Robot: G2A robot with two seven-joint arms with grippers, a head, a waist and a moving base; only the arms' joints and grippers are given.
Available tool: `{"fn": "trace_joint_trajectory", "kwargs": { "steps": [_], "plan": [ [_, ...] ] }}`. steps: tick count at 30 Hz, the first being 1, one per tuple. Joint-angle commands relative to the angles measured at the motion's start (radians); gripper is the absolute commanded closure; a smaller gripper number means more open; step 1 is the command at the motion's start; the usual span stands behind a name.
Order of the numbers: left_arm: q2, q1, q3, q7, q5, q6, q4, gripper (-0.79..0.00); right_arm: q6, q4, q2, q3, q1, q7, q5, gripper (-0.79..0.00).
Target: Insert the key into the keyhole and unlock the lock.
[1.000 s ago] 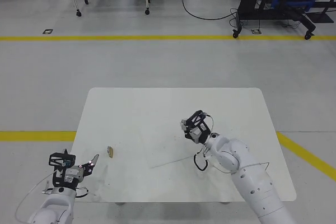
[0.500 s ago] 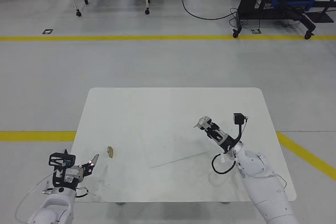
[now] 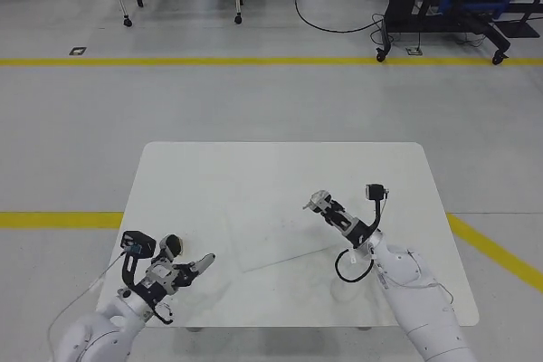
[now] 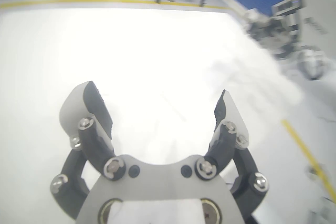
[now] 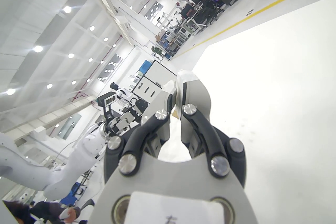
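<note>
Your left claw (image 4: 157, 93) stands wide apart with nothing between its black pads (image 4: 101, 108). It hangs well above the bench (image 3: 253, 172), at the near left corner, and touches nothing you can make out. From above, the same claw (image 3: 197, 265) points in toward the middle of the bench.

Your right claw (image 5: 175, 83) is pressed together, tip to tip. Something thin seems to be pinched in there, as a small piece sticks out past the tips. From the top view it (image 3: 317, 199) sits above the bench, a little right of its middle, well apart from the left claw.

You cannot tell from these views where the key or the lock lies. Either could be under an arm or inside the closed tips, so confirm that before you commit.

Judging by the task, expect the key to be light, thin, stiff metal and slick. Pinch it flat across the head, leaving the whole blade free and straight. A shallow or skewed pinch will probably let it twist when you turn it.

The lock should be heavier and hard, but likely to slide on this smooth bench. Grip it across the body with the keyhole left open toward the key. The left claw's present opening looks ample for that.
</note>
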Motion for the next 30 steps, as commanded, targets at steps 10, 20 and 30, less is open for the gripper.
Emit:
{"fn": "trace_joint_trajectory", "kwargs": {
  "steps": [10, 20, 30],
  "plan": [
    [0.002, -0.092, 0.067, -0.232, -0.230, -0.013, 0.032, -0.785, -0.028, 0.027, 0.001, -0.010, 0.015, 0.112, 0.159, 0.000],
    [-0.016, -0.279, 0.197, -0.385, -0.773, -0.056, 0.284, -0.785, 0.079, -0.043, -0.013, -0.078, 0.001, 0.149, 0.243, 0.000],
    [-0.034, -0.354, 0.292, -0.318, -0.762, -0.034, 0.335, -0.409, 0.132, -0.010, -0.022, -0.121, 0.041, 0.259, 0.311, 0.000]
  ]
}}
